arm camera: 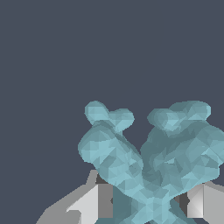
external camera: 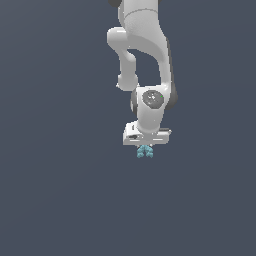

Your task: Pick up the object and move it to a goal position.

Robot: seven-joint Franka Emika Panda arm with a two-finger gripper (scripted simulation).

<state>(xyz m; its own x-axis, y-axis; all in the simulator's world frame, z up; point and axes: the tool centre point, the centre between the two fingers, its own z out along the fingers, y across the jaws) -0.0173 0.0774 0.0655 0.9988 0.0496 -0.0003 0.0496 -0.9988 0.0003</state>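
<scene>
**Teal X-shaped piece held between the fingers of the Panda gripper**

No brand, label or writing can be read in either view.

Exterior view: the object, a tiny light teal X-shaped piece with knobby arm ends, sits directly beneath the white gripper and touches its underside. Only the lower part of the piece shows below the hand; its upper part is hidden behind the gripper body. The piece is far smaller than the gripper. The fingers themselves cannot be made out in this view.

Wrist view: the object fills the near field. 2 bumpy lobed arms rise away from a narrow central waist, and that waist lies between the 2 grey-white fingers, 1 on each side. The jaws stand narrowly apart, closed in against the waist of the piece, so the gripper has hold of it. The exact contact surfaces are partly hidden by the piece itself.

Outward from the object: above the gripper in the exterior view, the white robot arm stands nearly vertical, with a round grey joint cap just above the hand. Around the object and gripper lies a plain dark blue-grey background, uniform in both views; whether the piece rests on a surface or hangs clear of it cannot be told.
</scene>
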